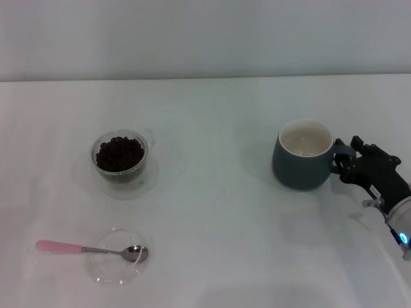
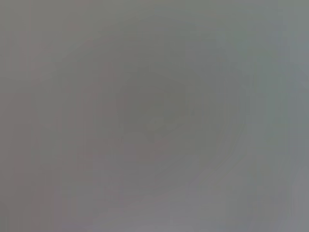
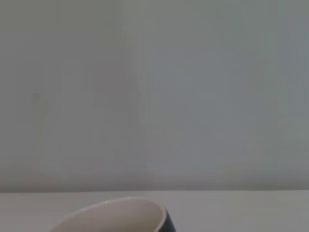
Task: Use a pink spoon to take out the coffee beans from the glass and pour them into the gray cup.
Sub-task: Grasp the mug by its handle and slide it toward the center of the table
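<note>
Beans (image 1: 119, 153) fill the glass (image 1: 121, 156) far-left, pink spoon (image 1: 90, 249) across a shallow dish (image 1: 117, 256) nearer, bare table (image 1: 218, 212) between them and the gray cup (image 1: 304, 156), whose handle the right gripper (image 1: 347, 162) clasps.

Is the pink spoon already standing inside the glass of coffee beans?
No: in the head view the pink spoon lies across a shallow clear dish, apart from the glass holding the coffee beans.
</note>
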You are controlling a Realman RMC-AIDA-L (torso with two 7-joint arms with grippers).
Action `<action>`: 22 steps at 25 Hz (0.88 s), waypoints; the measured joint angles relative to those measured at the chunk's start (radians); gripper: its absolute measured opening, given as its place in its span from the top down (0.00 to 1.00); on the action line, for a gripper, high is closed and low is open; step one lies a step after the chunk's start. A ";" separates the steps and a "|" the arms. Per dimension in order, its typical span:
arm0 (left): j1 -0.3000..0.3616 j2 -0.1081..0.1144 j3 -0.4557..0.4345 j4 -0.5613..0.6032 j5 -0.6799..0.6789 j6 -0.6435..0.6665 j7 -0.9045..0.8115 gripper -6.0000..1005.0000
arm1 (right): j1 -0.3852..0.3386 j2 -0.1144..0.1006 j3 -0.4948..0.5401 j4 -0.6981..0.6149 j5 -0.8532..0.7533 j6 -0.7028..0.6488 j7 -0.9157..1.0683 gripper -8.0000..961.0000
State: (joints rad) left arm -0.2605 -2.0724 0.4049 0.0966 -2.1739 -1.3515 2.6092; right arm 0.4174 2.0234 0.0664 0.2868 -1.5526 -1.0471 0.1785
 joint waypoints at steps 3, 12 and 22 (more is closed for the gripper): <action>0.000 0.000 0.000 0.000 -0.001 0.001 0.000 0.30 | 0.007 0.000 -0.008 0.000 0.000 0.004 0.000 0.62; -0.002 0.000 -0.002 0.001 -0.002 0.003 0.000 0.30 | 0.025 -0.001 -0.035 0.001 -0.076 0.033 0.005 0.62; -0.002 0.000 -0.001 0.002 -0.003 0.000 0.000 0.30 | 0.014 -0.001 -0.037 0.028 -0.172 0.032 0.007 0.62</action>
State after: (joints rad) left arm -0.2624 -2.0724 0.4035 0.0982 -2.1768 -1.3511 2.6093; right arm 0.4310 2.0226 0.0290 0.3147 -1.7245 -1.0146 0.1853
